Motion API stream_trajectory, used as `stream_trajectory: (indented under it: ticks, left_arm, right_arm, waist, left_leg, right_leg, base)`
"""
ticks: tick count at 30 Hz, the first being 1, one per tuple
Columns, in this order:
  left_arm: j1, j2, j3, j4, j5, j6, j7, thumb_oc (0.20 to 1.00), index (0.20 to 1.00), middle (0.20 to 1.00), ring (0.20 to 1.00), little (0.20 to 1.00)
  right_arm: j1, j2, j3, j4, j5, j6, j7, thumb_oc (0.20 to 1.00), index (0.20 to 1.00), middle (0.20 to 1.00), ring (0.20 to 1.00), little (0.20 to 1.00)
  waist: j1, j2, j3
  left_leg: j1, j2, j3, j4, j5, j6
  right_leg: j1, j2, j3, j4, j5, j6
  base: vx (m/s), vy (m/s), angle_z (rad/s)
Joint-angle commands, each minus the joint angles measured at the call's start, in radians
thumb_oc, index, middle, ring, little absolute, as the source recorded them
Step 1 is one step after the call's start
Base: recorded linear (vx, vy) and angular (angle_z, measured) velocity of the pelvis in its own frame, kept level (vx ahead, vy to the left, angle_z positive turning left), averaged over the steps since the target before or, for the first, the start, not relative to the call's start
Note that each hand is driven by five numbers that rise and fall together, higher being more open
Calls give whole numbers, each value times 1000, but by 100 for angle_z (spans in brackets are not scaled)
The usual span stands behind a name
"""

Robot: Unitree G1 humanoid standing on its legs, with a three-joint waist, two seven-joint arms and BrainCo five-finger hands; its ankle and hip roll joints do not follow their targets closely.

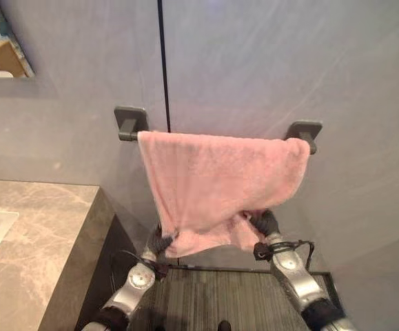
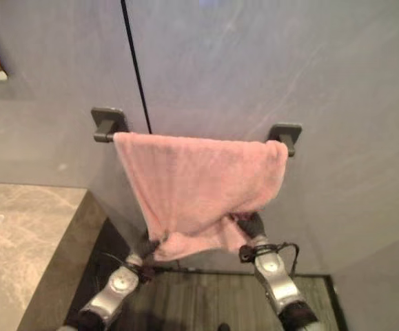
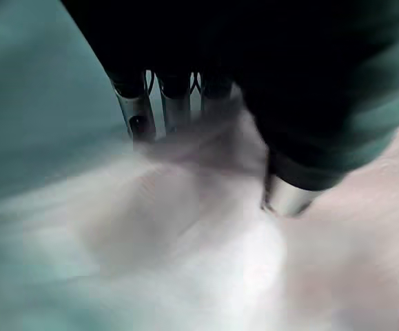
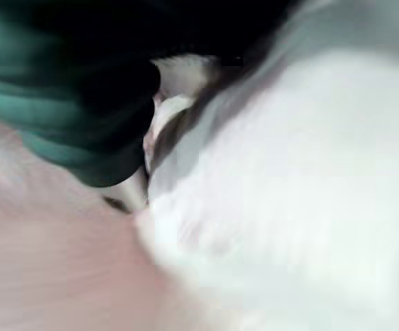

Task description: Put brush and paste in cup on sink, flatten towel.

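Both raised to pink towel (image 1: 216, 186) on wall rail (image 1: 302, 131): left hand (image 1: 159, 243) pinching lower left corner, right hand (image 1: 264, 224) gripping bunched lower right edge.

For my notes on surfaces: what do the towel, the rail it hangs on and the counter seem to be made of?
Towel: soft pink terry cloth, by its fuzzy pile.
Rail brackets: dark grey, matte, perhaps coated metal or plastic.
Counter: beige veined stone or an imitation of it, smooth.

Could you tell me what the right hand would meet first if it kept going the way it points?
The right hand points forward at the lower edge of the pink towel, so it would meet that cloth first, probably then the grey wall behind it; depth is unclear.
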Motion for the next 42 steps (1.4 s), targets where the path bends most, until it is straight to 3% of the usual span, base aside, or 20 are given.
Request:
stream_trajectory:
  ticks: [1,3,6,10,18,20,26,42]
  left_arm:
    - [-12,-3,-16,102,185,27,11,1000,1000,1000,1000,1000]
    - [-14,-23,-12,171,201,51,-41,1000,1000,1000,1000,1000]
    - [-5,-30,44,275,191,66,-22,1000,1000,1000,1000,1000]
    - [5,-41,122,387,115,75,-52,1000,1000,1000,1000,1000]
    - [100,-40,345,560,-45,103,-119,1000,1000,1000,1000,1000]
    - [121,-29,341,579,4,101,-125,1000,1000,1000,1000,1000]
    - [147,-27,351,581,10,98,-136,1000,1000,1000,1000,1000]
    - [139,-22,313,558,24,75,-129,1000,1000,1000,1000,1000]
  right_arm:
    - [-36,20,-5,84,7,3,-3,1000,1000,1000,1000,1000]
    - [-35,20,-17,130,25,19,15,1000,1000,1000,1000,1000]
    - [-1,52,-60,258,136,37,44,1000,1000,1000,1000,1000]
    - [22,119,-200,467,539,89,147,1000,1000,1000,1000,1000]
    - [97,75,-370,710,468,135,203,1000,1000,1000,1000,1000]
    - [120,52,-383,755,358,142,191,1000,1000,1000,1000,1000]
    - [159,52,-382,794,249,153,179,1000,1000,1000,1000,1000]
    - [181,74,-293,701,224,137,215,1000,1000,1000,1000,1000]
  waist:
    - [0,-19,7]
    - [-6,-14,1]
    - [-12,-11,-4]
    - [-17,-7,-10]
    - [-28,10,-26]
    - [-33,14,-31]
    - [-38,14,-35]
    - [-44,8,-29]
  left_leg:
    - [5,-11,12,5,-31,5]
    - [-3,-11,18,5,-29,3]
    - [-3,-9,23,5,-28,-1]
    - [-2,-9,32,5,-31,-5]
    - [1,-6,47,5,-35,-11]
    - [5,-6,50,5,-36,-13]
    - [4,-2,49,5,-36,-17]
    - [-9,8,43,5,-25,-27]
  right_leg:
    - [30,-91,17,10,-7,95]
    - [23,-92,21,6,-3,94]
    - [21,-93,23,2,1,93]
    - [16,-95,33,0,6,93]
    - [8,-102,39,0,4,95]
    - [11,-101,41,0,0,95]
    - [13,-101,37,0,-3,94]
    - [8,-96,26,0,-9,90]
  base:
    - [-12,21,-14]
    - [0,21,-8]
    - [0,0,0]
    - [0,0,0]
    - [25,6,-13]
    - [52,-6,-1]
    - [17,-18,-7]
    - [-2,-2,0]
